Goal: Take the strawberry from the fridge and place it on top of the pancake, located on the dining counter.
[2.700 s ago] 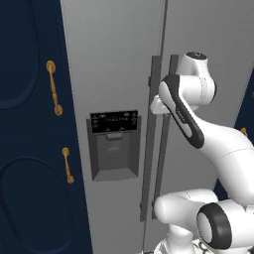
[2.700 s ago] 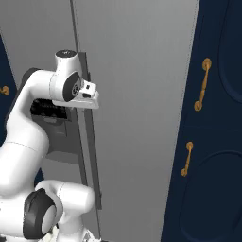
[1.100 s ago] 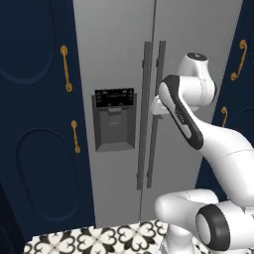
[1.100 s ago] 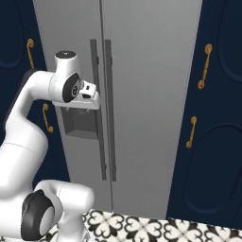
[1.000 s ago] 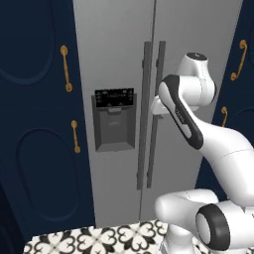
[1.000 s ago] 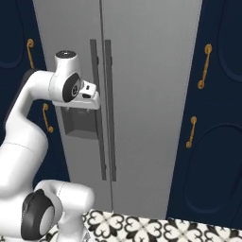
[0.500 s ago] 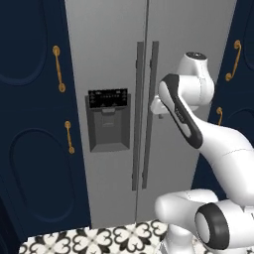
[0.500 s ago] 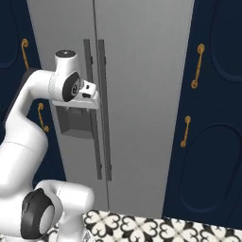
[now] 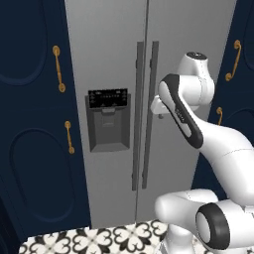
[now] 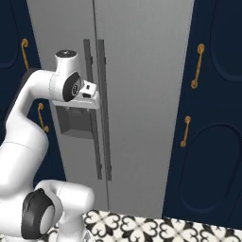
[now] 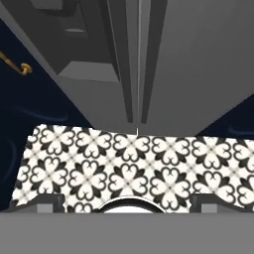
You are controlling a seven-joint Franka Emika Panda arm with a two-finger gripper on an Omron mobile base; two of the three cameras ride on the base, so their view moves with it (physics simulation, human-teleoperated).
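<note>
The fridge [image 9: 109, 49] is a tall light-grey unit, and both of its doors are closed. Two dark bar handles [image 9: 144, 114] run down its middle, and a black panel with a recessed dispenser [image 9: 106, 124] sits on the left door. It stands close ahead in the right base view too, fridge [image 10: 142, 94]. My gripper [image 11: 128, 204] is open and empty, held in front of the handles at about dispenser height and looking down at the fridge's foot. Its fingertips [image 11: 47, 202] stand wide apart. The strawberry, the pancake and the dining counter are out of view.
Navy cabinets [image 9: 30, 124] with gold handles [image 9: 58, 69] flank the fridge on both sides, also cabinets [image 10: 212, 118]. A black-and-white patterned tile floor [image 11: 129, 163] lies between my base and the fridge.
The whole picture has shifted, so the base has moved: the fridge now sits further back and slightly left, with floor showing. The arm keeps its pose and the gripper stays open.
</note>
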